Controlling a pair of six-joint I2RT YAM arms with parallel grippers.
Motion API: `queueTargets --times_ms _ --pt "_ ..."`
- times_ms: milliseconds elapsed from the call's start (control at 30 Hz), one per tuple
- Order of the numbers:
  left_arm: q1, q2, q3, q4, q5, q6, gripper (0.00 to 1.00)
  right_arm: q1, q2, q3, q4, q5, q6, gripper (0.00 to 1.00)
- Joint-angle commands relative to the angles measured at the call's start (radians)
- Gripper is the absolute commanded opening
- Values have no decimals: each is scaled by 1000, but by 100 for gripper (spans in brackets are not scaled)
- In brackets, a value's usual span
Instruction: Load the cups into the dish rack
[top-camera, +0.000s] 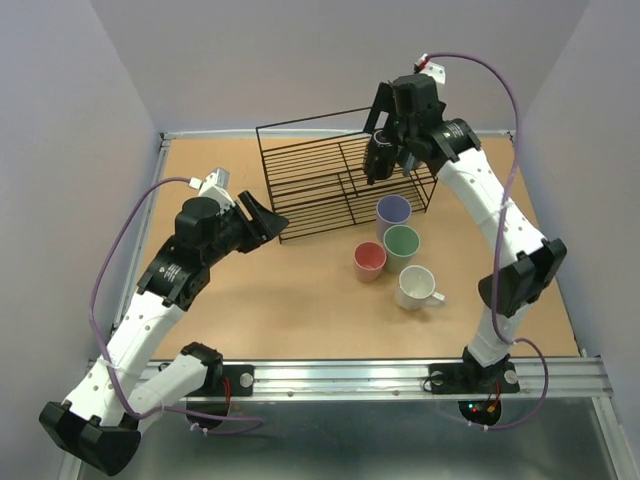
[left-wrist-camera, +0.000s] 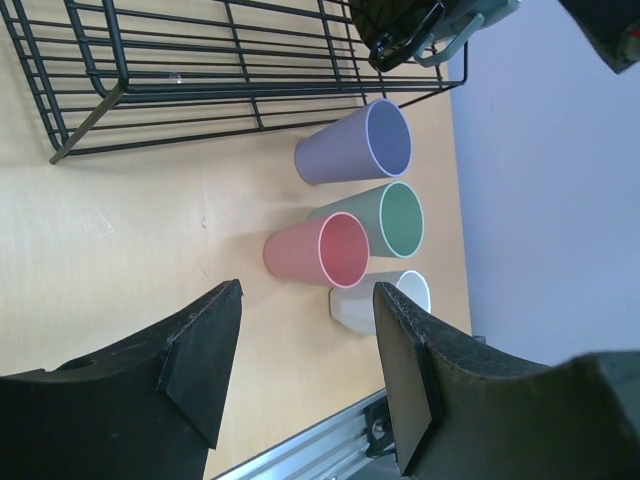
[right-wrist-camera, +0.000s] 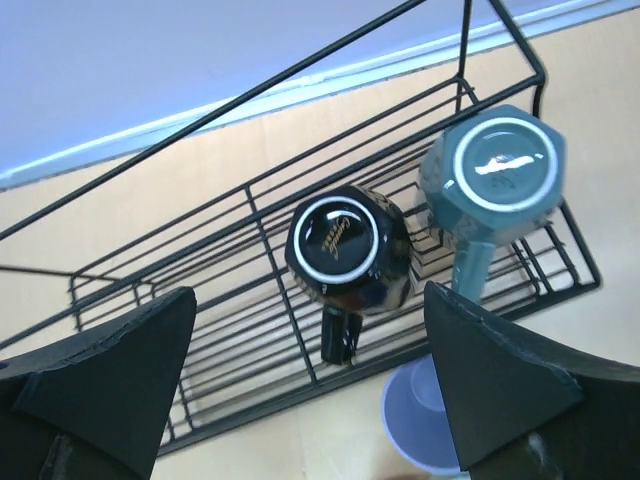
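- Cups seen from above: four stand upright on the bench (top-camera: 280, 310), right of its middle and just on the near side of the dish rack (top-camera: 320, 185). They are a lavender tumbler (top-camera: 393, 212), a green tumbler (top-camera: 401, 243), a pink-red tumbler (top-camera: 369, 260) and a white mug (top-camera: 415, 287), huddled close together. The rack sits toward the far edge. The right gripper (top-camera: 378, 172) hangs over the rack's right end, and the left gripper (top-camera: 278, 220) hovers by the rack's near left corner.
- Left wrist view: the left gripper's fingers (left-wrist-camera: 200, 360) are partly open with nothing between them, aimed at the huddle. The pink-red tumbler is nearest to them, with the white mug beside it.
- Right wrist view: a black mug (right-wrist-camera: 348, 250) and a grey-blue mug (right-wrist-camera: 490, 175) rest mouth down, side by side, on the wires at the rack's right end. The right gripper's fingers (right-wrist-camera: 110, 380) are parted above them and hold nothing.
- Handling, as I'd judge it: the tumblers look light, stiff and smooth, so they could slip. Pinching one wall at the rim, or squeezing across the body, looks safest. The tight cluster leaves little room for a finger, so a neighbouring cup could easily be knocked over.
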Motion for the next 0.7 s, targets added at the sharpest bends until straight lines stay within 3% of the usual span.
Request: queueTargets --times_ms 0,200,367,467,667 --pt "-4 26 83 6 47 46 66 -2 -149 -59 35 -21 -12 100" --pt "-88 104 103 43 36 14 66 0 -434 -337 32 34 -4 100" --pt "-335 255 172 69 -102 -46 64 0 -689 -616 -28 34 85 100" --pt "-462 349 214 60 -163 -75 63 0 -795 -709 -70 42 129 100" --pt "-589 505 263 83 -200 -107 63 0 -901 -760 -177 27 185 100"
